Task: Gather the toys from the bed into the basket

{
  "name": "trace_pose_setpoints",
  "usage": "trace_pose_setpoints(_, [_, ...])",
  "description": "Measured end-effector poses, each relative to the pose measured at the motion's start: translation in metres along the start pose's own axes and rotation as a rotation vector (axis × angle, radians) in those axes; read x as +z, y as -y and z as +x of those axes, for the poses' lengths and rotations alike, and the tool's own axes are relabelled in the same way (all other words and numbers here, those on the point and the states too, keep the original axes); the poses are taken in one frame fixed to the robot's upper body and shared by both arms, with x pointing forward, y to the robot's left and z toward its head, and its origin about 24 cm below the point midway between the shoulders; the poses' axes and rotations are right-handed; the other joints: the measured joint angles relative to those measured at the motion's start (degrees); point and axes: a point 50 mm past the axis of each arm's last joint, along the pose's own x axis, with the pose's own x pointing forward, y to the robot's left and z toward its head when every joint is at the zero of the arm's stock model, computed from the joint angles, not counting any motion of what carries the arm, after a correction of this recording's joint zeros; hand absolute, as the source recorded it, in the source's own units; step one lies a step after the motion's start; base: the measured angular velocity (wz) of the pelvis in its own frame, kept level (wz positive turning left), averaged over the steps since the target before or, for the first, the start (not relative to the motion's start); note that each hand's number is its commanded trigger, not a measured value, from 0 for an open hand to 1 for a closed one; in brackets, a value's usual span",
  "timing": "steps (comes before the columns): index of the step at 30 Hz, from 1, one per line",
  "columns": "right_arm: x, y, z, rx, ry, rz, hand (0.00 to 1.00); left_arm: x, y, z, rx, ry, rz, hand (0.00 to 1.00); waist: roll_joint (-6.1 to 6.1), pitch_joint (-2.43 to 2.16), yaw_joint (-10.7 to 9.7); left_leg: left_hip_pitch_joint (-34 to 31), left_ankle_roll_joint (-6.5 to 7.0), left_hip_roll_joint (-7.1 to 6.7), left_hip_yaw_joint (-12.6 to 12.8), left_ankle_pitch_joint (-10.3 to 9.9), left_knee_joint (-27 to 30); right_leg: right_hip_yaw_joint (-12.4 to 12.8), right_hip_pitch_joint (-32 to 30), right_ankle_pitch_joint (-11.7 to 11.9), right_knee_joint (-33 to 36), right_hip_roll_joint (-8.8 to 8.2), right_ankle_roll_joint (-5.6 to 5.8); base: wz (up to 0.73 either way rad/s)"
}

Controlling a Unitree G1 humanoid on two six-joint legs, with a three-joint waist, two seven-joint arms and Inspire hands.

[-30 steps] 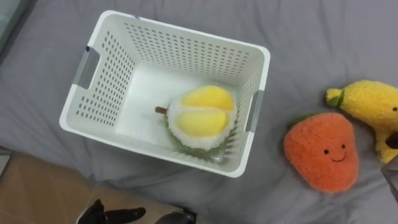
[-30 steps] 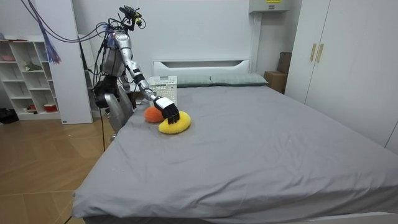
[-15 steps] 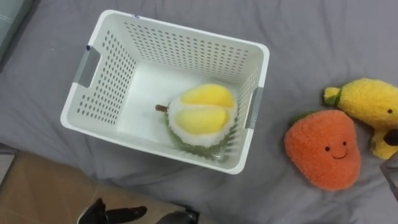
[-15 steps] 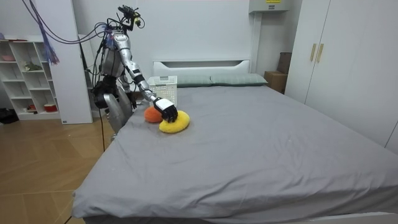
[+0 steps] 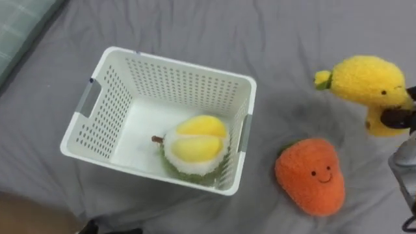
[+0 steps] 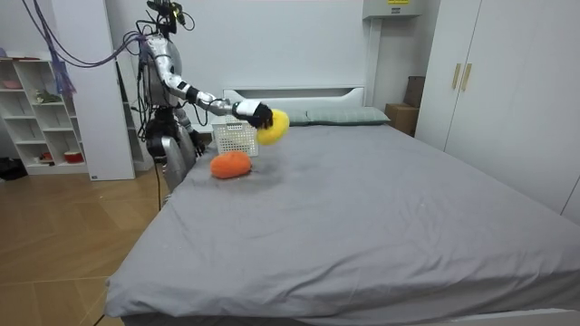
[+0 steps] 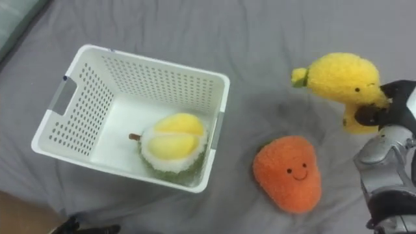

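Note:
My right hand (image 7: 383, 107) is shut on a yellow plush fruit (image 7: 341, 78) and holds it in the air above the bed, to the right of the basket. In the room view the same yellow plush fruit (image 6: 276, 126) hangs from my outstretched right hand (image 6: 257, 114), just beyond the basket (image 6: 234, 139). An orange plush with a smiling face (image 5: 310, 175) lies on the grey bedcover, close to the basket's right side. The white slotted basket (image 5: 188, 63) holds a durian plush (image 5: 193, 147). My left hand (image 6: 196, 142) hangs low at my side by the bed's edge.
I stand at the side of the bed near its head. Pillows (image 6: 340, 115) and the headboard (image 6: 294, 93) lie beyond the basket. The grey bedcover (image 6: 381, 208) stretches wide and flat. A white shelf unit (image 6: 36, 118) stands behind me, and wardrobe doors (image 6: 494, 81) are on the room view's right.
My right hand has lifted the yellow plush off the bedcover and carried it up towards the basket. The orange plush stays where it lay. The eye view has shifted.

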Motion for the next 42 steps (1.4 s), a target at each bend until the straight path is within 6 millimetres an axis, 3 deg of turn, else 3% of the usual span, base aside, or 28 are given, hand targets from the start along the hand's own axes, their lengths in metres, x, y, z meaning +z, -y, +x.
trace_pose_setpoints(1, [0.013,0.001,-0.003,0.007,0.063,0.031,1.0,-0.005,-0.004,-0.001,0.014,-0.016,-0.009,0.0,-0.44,-0.27,-0.5,1.7,-0.09,0.01,-0.1,-0.1,-0.4,-0.2,1.9,0.0,-0.9,0.15,0.08,0.08])
trace_pose_setpoints(6, [0.072,0.006,-0.015,0.04,0.294,0.155,1.0,-0.019,-0.009,-0.005,0.026,-0.06,-0.012,0.0,0.0,-0.27,-1.2,8.3,-0.33,0.18,-1.0,-1.2,-0.9,-0.4,9.7,0.4,-3.7,1.05,0.44,0.03])
trace_pose_setpoints(11, [0.102,0.005,-0.027,0.08,0.403,0.241,1.0,-0.027,-0.003,-0.007,0.013,-0.085,-0.02,0.0,0.87,-0.28,-0.8,9.5,-0.29,0.05,-1.8,-1.3,-0.9,-1.6,11.4,0.4,-3.6,0.89,0.46,0.07])
trace_pose_setpoints(15, [0.105,-0.002,-0.031,0.173,0.419,0.238,1.0,-0.037,-0.005,-0.01,0.018,-0.119,-0.005,0.0,1.34,-0.02,0.2,10.2,-0.31,-0.13,-2.9,-1.3,-0.8,-2.8,12.9,0.4,-3.8,0.82,0.48,0.11])
trace_pose_setpoints(19, [0.111,-0.01,-0.037,0.231,0.423,0.241,1.0,-0.041,-0.009,-0.012,0.03,-0.127,-0.02,0.0,1.37,-0.05,1.0,10.1,-0.44,-0.19,-3.8,-1.1,-0.7,-3.4,13.2,0.4,-3.9,0.85,0.48,0.13])
trace_pose_setpoints(24, [0.124,-0.033,-0.055,0.373,0.464,0.217,1.0,-0.044,-0.012,-0.014,0.033,-0.132,-0.011,0.0,1.25,0.07,3.6,10.9,-0.51,-0.36,-5.0,-1.1,-0.6,-4.8,14.9,0.4,-4.6,0.85,0.49,0.1])
trace_pose_setpoints(27, [0.136,-0.042,-0.061,0.442,0.487,0.212,1.0,-0.044,-0.011,-0.014,0.031,-0.129,-0.014,0.0,1.22,0.1,4.1,10.2,-0.49,-0.73,-6.2,-1.1,-0.2,-6.1,15.0,0.4,-4.5,0.61,0.51,0.23])
trace_pose_setpoints(33, [0.162,-0.066,-0.084,0.545,0.589,0.161,1.0,-0.045,-0.007,-0.014,0.023,-0.141,0.05,0.0,1.04,0.24,9.4,9.8,-0.36,-1.39,-8.5,-0.8,0.3,-9.6,15.6,0.3,-4.6,0.0,0.59,0.2])
trace_pose_setpoints(36, [0.157,-0.083,-0.094,0.629,0.586,0.104,1.0,-0.045,-0.004,-0.014,0.015,-0.14,0.07,0.0,0.72,0.47,12.0,9.6,-0.17,-1.8,-9.1,-0.4,0.1,-9.9,15.5,0.3,-4.6,-0.23,0.73,0.16])
trace_pose_setpoints(42, [0.145,-0.102,-0.1,0.704,0.533,0.054,1.0,-0.045,-0.007,-0.015,0.042,-0.139,0.058,0.0,-0.48,0.63,13.3,8.8,-0.02,-2.36,-10.6,0.2,0.2,-11.4,15.6,0.4,-4.6,-0.55,0.93,0.14])
